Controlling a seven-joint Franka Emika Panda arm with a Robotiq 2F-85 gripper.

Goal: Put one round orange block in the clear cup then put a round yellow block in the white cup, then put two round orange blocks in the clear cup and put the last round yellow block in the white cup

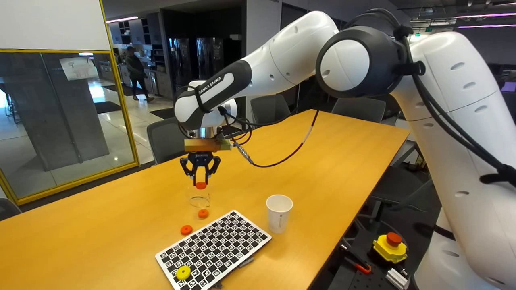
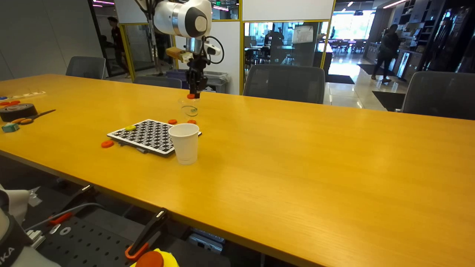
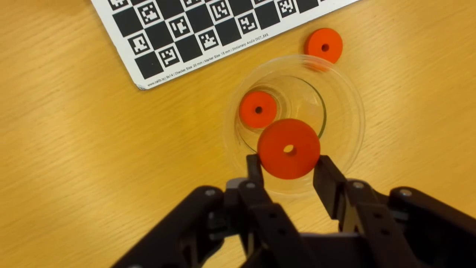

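My gripper (image 3: 289, 160) is shut on a round orange block (image 3: 290, 165), its fingertips pinching the sides. The held block hangs over the mouth of the clear cup (image 3: 347, 108), which stands upright. At the cup's bottom lies another round orange block (image 3: 253, 119). Just outside the cup, near the checkered board, a round orange block (image 1: 186, 230) rests on the table; a further orange piece (image 2: 107, 144) lies by the board's opposite side. On the board sits a round yellow block (image 1: 183, 273). Upright and apart, the white cup (image 1: 279, 215) hides its bottom in both exterior views.
The checkered board (image 1: 213, 245) lies flat between the cups. At the table's far left in an exterior view are a black tape roll (image 2: 17, 112), scissors (image 2: 37, 115), a small green box (image 2: 10, 127) and more orange pieces (image 2: 15, 102). Chairs stand around.
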